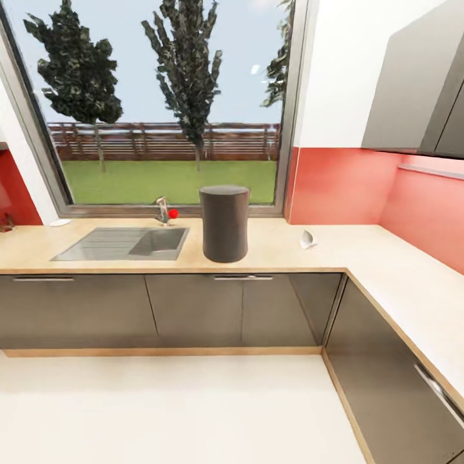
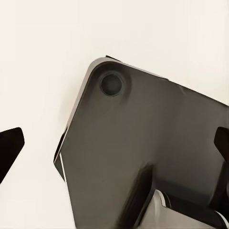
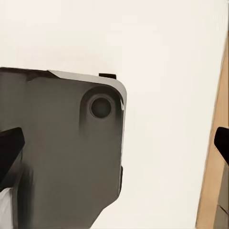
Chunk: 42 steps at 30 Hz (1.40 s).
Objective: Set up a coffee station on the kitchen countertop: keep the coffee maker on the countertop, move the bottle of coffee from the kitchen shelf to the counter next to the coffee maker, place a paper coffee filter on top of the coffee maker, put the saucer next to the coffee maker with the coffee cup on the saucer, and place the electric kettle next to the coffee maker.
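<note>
The coffee maker [image 1: 224, 222], a tall dark grey cylinder, stands on the kitchen countertop [image 1: 361, 248] just right of the sink. A flat white disc, the saucer [image 1: 60, 222], lies far left by the window sill. A small white pointed thing [image 1: 308, 240] lies on the counter right of the coffee maker; I cannot tell whether it is the paper coffee filter or the coffee cup. The bottle of coffee, the electric kettle and the kitchen shelf are out of view. My left gripper [image 2: 114, 148] and right gripper [image 3: 114, 143] are open, holding nothing, above the pale floor and my dark base.
A steel sink [image 1: 129, 243] with a faucet [image 1: 164, 209] is set into the counter under the big window. The counter turns a corner and runs toward me on the right [image 1: 419, 303]. Grey cabinet fronts [image 1: 193, 309] stand below, and a wall cabinet [image 1: 419, 84] hangs upper right.
</note>
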Available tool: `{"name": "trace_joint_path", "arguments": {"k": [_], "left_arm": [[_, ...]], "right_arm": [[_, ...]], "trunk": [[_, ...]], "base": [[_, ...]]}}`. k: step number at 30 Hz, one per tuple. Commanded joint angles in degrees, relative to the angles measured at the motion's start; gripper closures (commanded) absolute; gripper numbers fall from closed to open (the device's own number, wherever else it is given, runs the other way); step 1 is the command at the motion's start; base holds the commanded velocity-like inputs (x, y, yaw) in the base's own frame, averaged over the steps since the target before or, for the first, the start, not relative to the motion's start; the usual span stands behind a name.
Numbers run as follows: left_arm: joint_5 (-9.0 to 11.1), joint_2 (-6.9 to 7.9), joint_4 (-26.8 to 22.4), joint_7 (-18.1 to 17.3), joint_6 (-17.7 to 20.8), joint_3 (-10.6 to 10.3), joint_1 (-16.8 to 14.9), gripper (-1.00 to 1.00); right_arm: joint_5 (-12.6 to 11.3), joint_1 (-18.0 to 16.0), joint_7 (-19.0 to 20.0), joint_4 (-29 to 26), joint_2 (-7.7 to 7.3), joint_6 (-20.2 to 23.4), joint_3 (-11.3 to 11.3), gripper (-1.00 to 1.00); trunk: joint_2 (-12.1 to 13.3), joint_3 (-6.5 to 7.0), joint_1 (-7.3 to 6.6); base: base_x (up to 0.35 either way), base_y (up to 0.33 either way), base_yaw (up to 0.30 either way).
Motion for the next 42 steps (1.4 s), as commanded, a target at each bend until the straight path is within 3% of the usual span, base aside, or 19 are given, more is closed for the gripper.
{"name": "trace_joint_path", "arguments": {"k": [1, 27, 37, 42], "left_arm": [[0.5, -0.02, -0.1, -0.2, -0.1, 0.0, 0.0, -1.0], [0.5, -0.04, 0.0, -0.2, -0.1, 0.0, 0.0, -1.0], [0.5, -0.04, 0.0, -0.2, -1.4, -0.1, 0.0, -1.0], [0.2, -0.84, -1.6, -0.8, -2.2, -0.4, 0.5, -1.0]], "right_arm": [[0.4, 0.0, -0.3, 0.1, 0.01, -0.1, 0.1, -1.0], [0.0, 0.0, 0.0, 0.1, -0.21, -0.1, 0.1, -1.0], [0.5, 0.0, 0.2, 0.1, 0.28, 0.5, 0.5, -1.0], [0.9, -1.7, 0.5, 0.0, -1.34, -1.1, 0.6, -1.0]], "trunk": [[-0.1, -0.1, 0.07], [-0.1, -0.1, 0.07], [-0.1, -0.1, 0.07], [-0.1, -0.1, 0.07]], "base": [[0.342, -0.076, 0.0], [0.339, -0.019, 0.0], [0.066, 0.0, 0.0], [0.0, 0.0, 0.0]]}}
